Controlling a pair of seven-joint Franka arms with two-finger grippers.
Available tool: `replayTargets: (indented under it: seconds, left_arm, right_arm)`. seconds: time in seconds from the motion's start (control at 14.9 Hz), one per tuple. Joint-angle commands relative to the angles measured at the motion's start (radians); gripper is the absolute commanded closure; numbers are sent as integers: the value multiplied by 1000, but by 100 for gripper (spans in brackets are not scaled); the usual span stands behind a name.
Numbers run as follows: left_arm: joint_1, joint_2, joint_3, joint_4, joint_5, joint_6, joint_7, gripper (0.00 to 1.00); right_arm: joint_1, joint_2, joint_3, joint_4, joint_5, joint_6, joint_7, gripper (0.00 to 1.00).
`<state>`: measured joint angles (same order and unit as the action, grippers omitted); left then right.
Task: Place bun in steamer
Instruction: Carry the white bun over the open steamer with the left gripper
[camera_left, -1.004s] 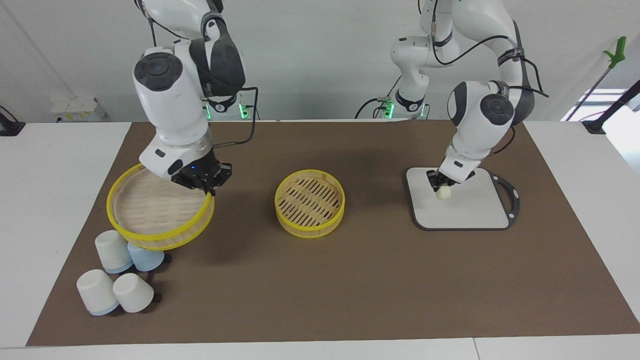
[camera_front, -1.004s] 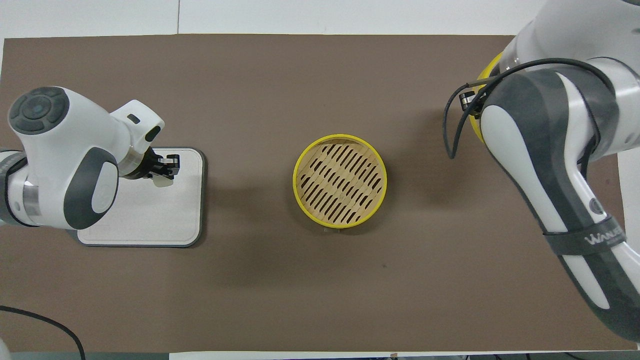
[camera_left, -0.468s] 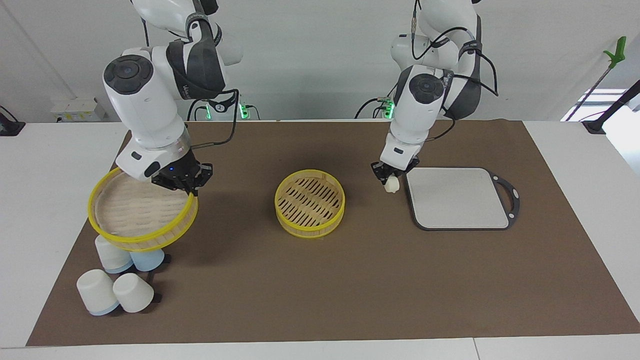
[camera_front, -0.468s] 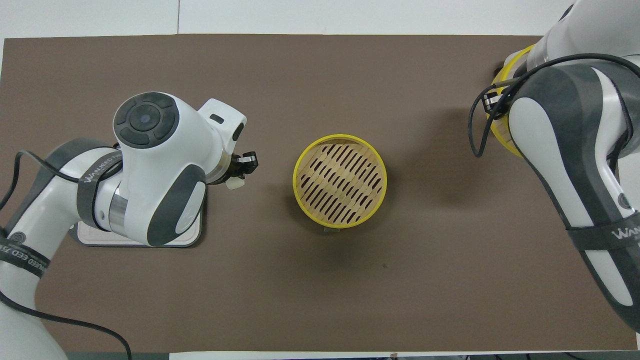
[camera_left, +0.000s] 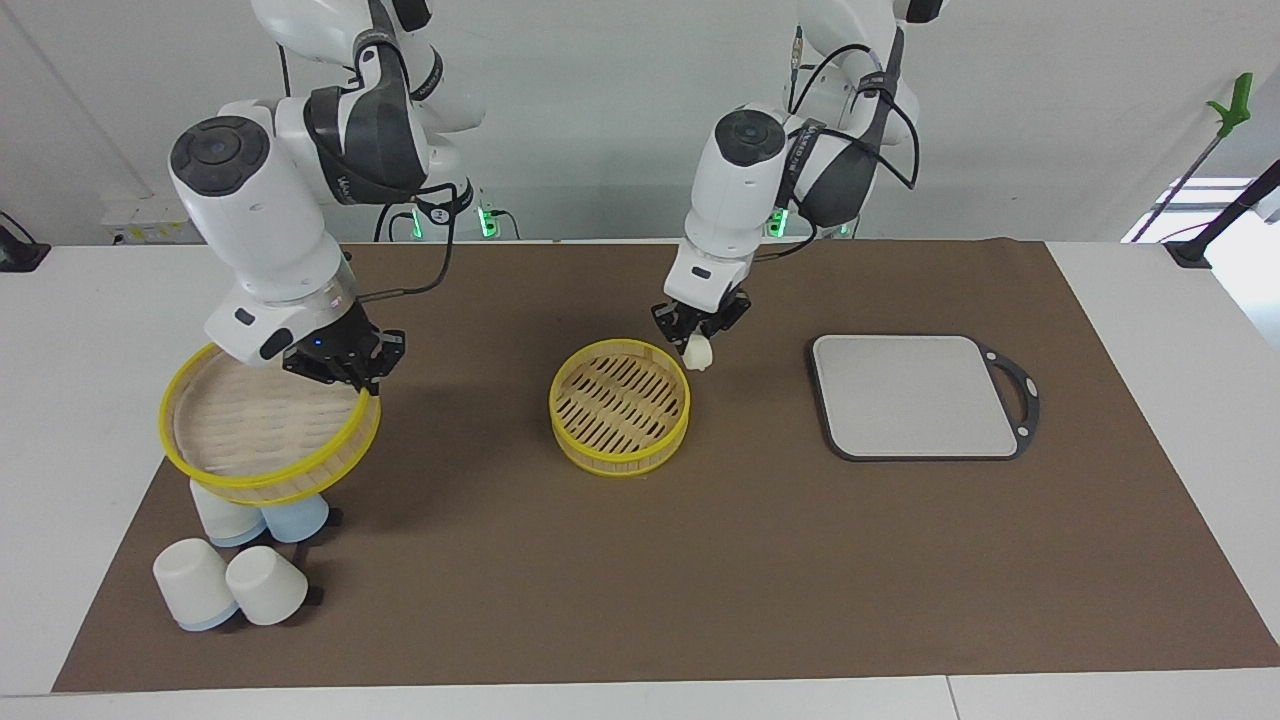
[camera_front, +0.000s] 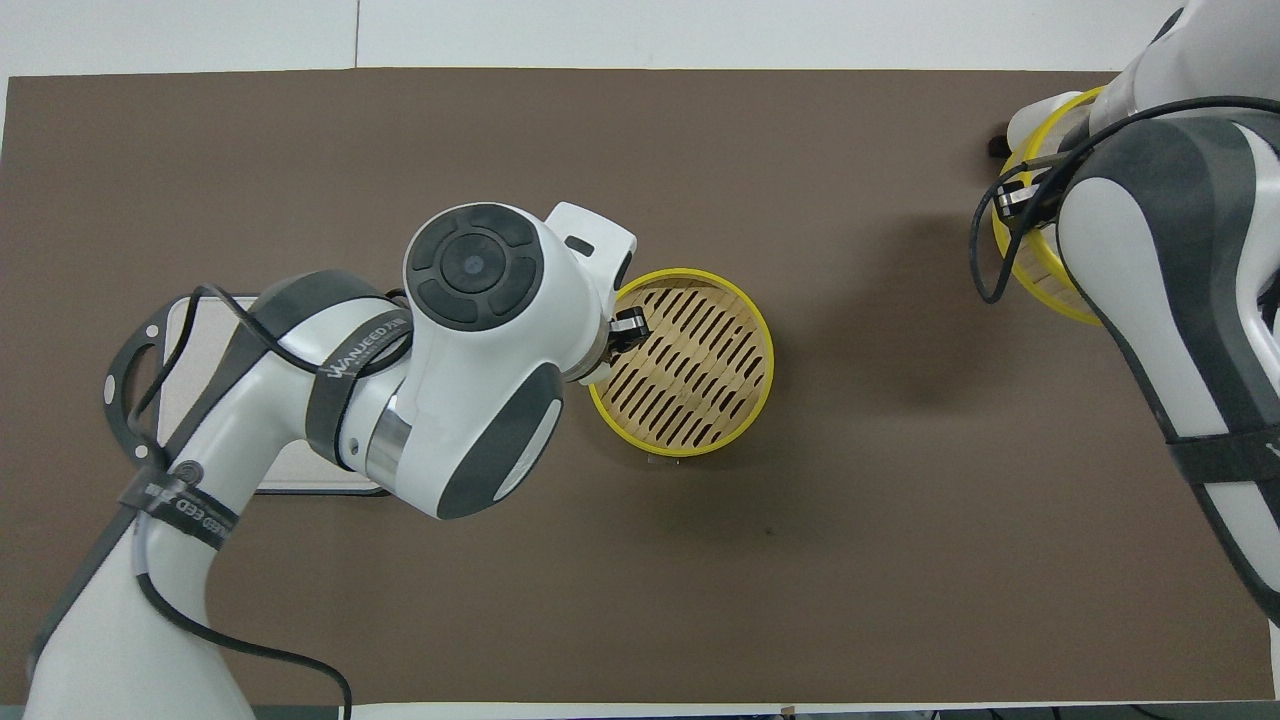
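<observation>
A brown mat (camera_left: 700, 560) covered a white table (camera_left: 100, 400) before a plain pale wall, and I, the two-armed robot, stood at its head. The bun (camera_left: 698, 351), small and cream-white, hung in the air, pinched in my left gripper (camera_left: 697, 338), whose fingertips were closed on it. It hung over the steamer's (camera_left: 619, 405) rim, at the edge toward my left arm's end of the table, not yet above the slatted floor. I judged it was carried high so it would clear the yellow rim before being lowered inside. The steamer sat open at the mat's centre, ready to receive it. The grey board (camera_left: 915, 395) lay bare toward my left arm's end. My right gripper (camera_left: 345, 368) was clamped shut on the rim of the lid (camera_left: 268, 432), holding it raised and tilted above the white cups (camera_left: 230, 580), presumably to keep the basket uncovered.
</observation>
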<state>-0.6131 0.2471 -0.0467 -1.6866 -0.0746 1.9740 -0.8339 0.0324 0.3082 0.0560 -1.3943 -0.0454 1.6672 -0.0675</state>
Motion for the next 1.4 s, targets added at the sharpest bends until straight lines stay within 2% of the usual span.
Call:
replayTargets:
  seconds: [0.0, 0.07, 0.4, 0.6, 0.87, 1.34]
  left_arm:
    - [-59, 238, 21, 262, -19, -38, -66, 69]
    - [-62, 271, 21, 295, -14, -55, -88, 69]
    - [-96, 305, 21, 278, 30, 0, -88, 68]
    - [-96, 305, 21, 236, 45, 19, -85, 67]
    - [-99, 302, 21, 153, 44, 109, -85, 67]
    - [-109, 291, 18, 104, 42, 160, -85, 65]
  right_arm:
    - [-22, -37, 10, -46, 18, 25, -38, 100]
    - [-22, -40, 10, -54, 18, 28, -40, 100]
    - [-25, -47, 10, -68, 36, 45, -48, 100]
    - [-23, -47, 10, -69, 38, 46, -58, 100]
    - [-22, -49, 10, -80, 39, 69, -60, 100]
    - [-11, -57, 10, -103, 91, 111, -52, 100]
